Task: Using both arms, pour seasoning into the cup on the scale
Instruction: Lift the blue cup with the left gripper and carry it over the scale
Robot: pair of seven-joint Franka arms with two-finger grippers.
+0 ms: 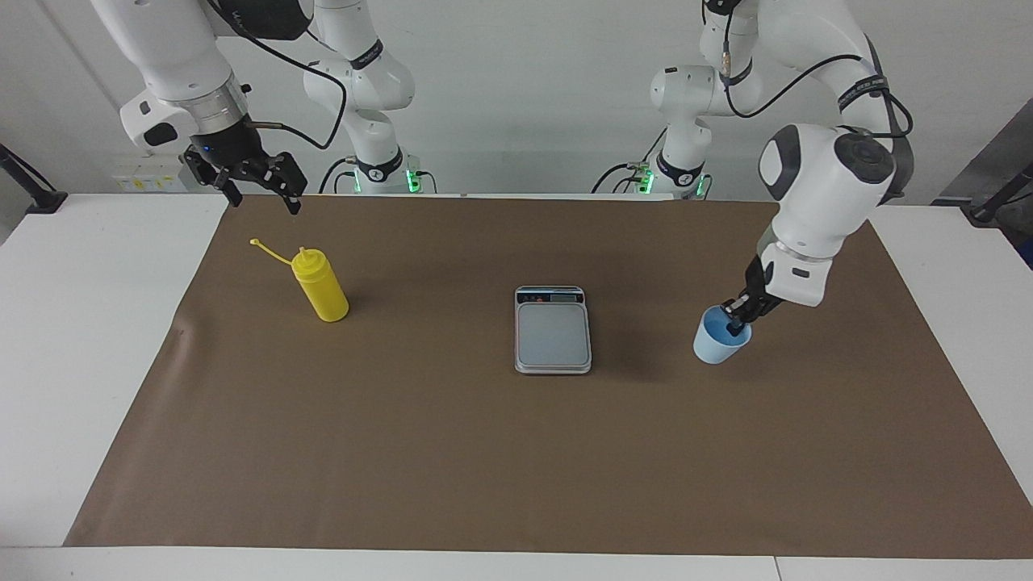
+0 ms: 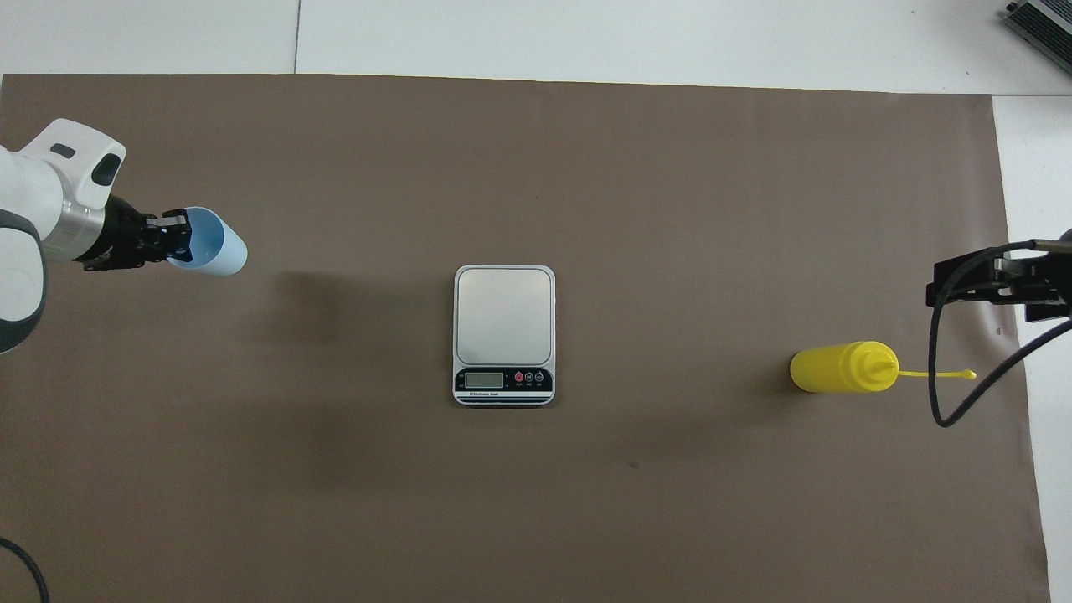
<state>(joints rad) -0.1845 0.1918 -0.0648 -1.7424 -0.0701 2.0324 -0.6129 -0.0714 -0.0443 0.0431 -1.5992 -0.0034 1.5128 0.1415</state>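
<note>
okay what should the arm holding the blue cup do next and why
Probably carry it on sideways until it is over the scale, then lower it. The left gripper is shut on the cup rim, holding it tilted above the brown mat, and the weighing plate is bare.

scale (image 1: 553, 331) mid-mat (image 1: 452, 452) (between bottle (image 1: 320, 285) and held cup (image 1: 718, 343))
</note>
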